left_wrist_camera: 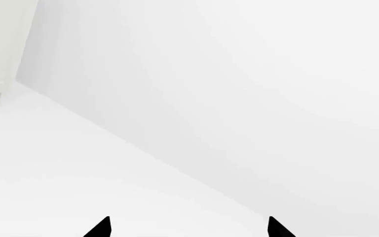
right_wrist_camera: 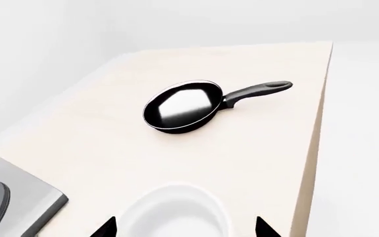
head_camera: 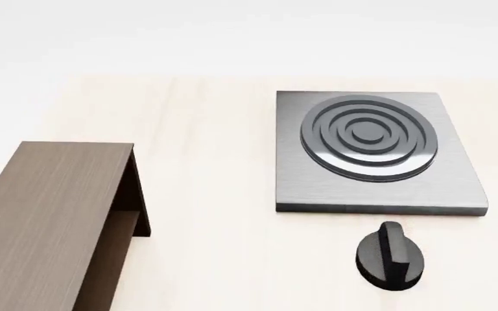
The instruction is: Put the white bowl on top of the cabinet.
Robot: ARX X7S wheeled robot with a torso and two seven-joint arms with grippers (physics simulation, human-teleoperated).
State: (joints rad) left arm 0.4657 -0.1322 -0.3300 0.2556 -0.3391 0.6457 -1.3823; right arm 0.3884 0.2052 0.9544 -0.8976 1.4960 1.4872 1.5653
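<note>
Even, bright, diffuse light fills all three renders, sharp throughout with no blur or edge distortion. In the head view the stove plate (head_camera: 379, 152) shows soft brushed reflections on its rings, and the knob (head_camera: 390, 256) just before it casts only a faint shadow on the pale tabletop (head_camera: 223, 194). The cabinet (head_camera: 46, 220) shades its own side recess dark. In the right wrist view the frying pan (right_wrist_camera: 183, 106) carries a broad white glare patch inside, while the white bowl (right_wrist_camera: 173, 215) nearly washes out. The left wrist view is almost wholly overexposed white.
</note>
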